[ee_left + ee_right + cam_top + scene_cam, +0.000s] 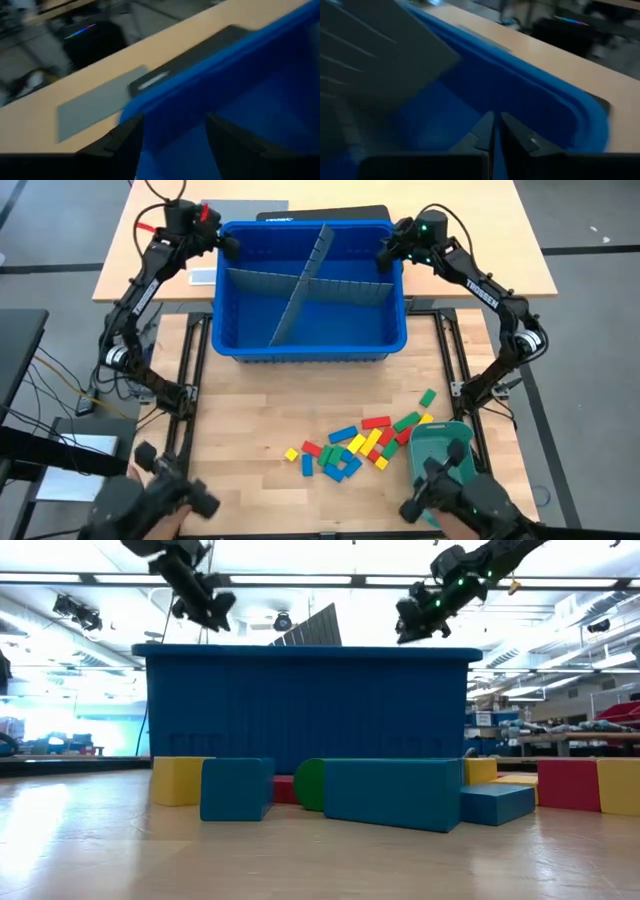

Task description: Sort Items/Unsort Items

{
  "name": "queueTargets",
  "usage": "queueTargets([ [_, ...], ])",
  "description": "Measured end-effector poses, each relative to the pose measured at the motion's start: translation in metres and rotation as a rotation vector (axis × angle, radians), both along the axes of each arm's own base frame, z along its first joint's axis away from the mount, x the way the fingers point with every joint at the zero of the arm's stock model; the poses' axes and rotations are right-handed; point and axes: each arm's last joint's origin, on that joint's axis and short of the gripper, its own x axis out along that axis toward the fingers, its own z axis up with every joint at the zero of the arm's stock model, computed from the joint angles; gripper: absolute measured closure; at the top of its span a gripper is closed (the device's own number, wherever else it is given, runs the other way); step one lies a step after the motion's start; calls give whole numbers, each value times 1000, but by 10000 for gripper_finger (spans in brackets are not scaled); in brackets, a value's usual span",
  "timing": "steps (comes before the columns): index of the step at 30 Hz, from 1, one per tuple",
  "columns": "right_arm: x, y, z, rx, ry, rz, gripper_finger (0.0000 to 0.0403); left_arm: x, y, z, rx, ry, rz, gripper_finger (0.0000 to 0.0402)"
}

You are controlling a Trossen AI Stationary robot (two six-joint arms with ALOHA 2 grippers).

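The items, small red, yellow, green and blue blocks (355, 445), lie scattered on the wooden board near its front edge and fill the foreground of the low view (390, 790). My left gripper (228, 245) hovers open above the far left corner of a blue bin (300, 352). In its wrist view the bin's rim (150, 105) shows beyond the spread fingers (125, 145). My right gripper (383, 255) hangs above the bin's far right corner, shut with nothing between its fingers (495, 117). In the low view both grippers (215, 610) (405, 628) are above the rim.
Grey slotted dividers (305, 280) cross inside the bin, and one sticks up above its rim (312, 628). A teal tray (440, 442) sits at the blocks' right. A grey sheet (245, 207) lies behind the bin. Dark devices (165, 495) (465, 500) stand at the near edge.
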Motion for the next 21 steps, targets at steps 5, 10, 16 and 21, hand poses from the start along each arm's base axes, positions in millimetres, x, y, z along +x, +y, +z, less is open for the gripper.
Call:
queueTargets([
  [5,19,35,11,40,-26,230,366,12,-31,11,-41,-42,-231,184],
  [10,42,79,12,46,67,422,352,30,-52,4,-67,99,-426,184],
  [16,58,116,15,6,145,529,327,55,-58,-29,-145,488,-435,184],
  [21,64,128,17,-23,165,536,306,69,-49,-46,-132,721,-343,183],
])
